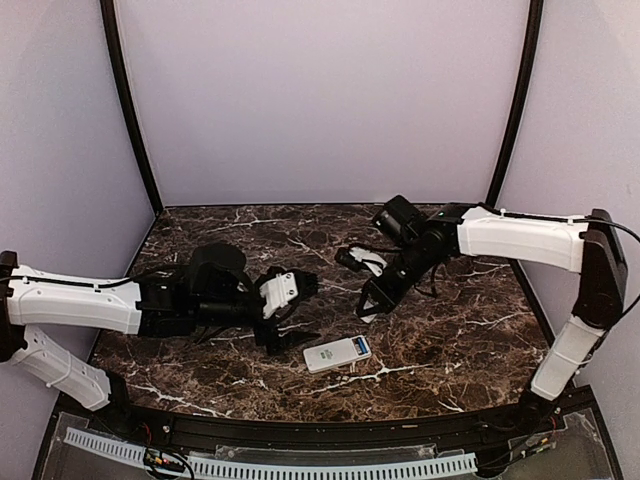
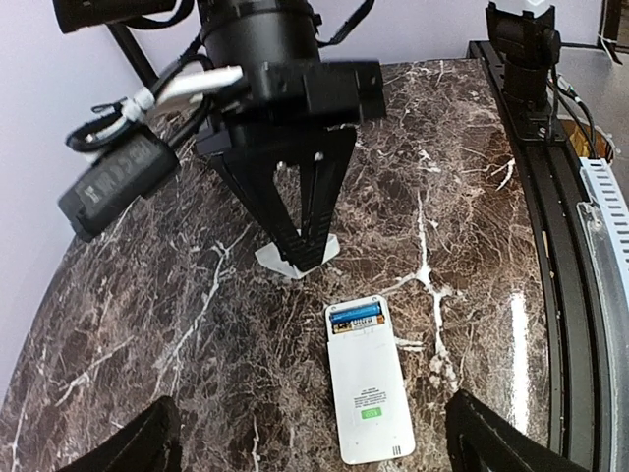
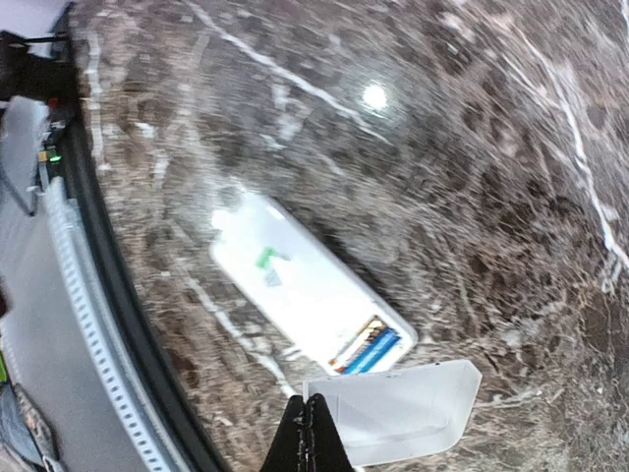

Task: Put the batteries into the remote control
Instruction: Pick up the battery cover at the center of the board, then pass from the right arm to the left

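The white remote control (image 1: 336, 354) lies face down on the marble table, so its buttons are hidden. Its battery bay at one end is uncovered and holds two batteries (image 2: 356, 317), one of them blue. They also show in the right wrist view (image 3: 369, 349) at the end of the remote (image 3: 295, 280). My right gripper (image 3: 313, 438) is shut on the edge of a flat white plate (image 3: 403, 408) just beyond that end, above the table. In the left wrist view the plate (image 2: 324, 251) sits under its fingers (image 2: 300, 231). My left gripper (image 2: 314, 447) is open and empty, hovering around the remote (image 2: 369, 398).
A black rail (image 2: 550, 226) and a white slotted strip (image 1: 300, 465) run along the table's near edge. Purple walls close in the back and sides. The right arm's black cable and camera body (image 2: 108, 187) hang above the plate.
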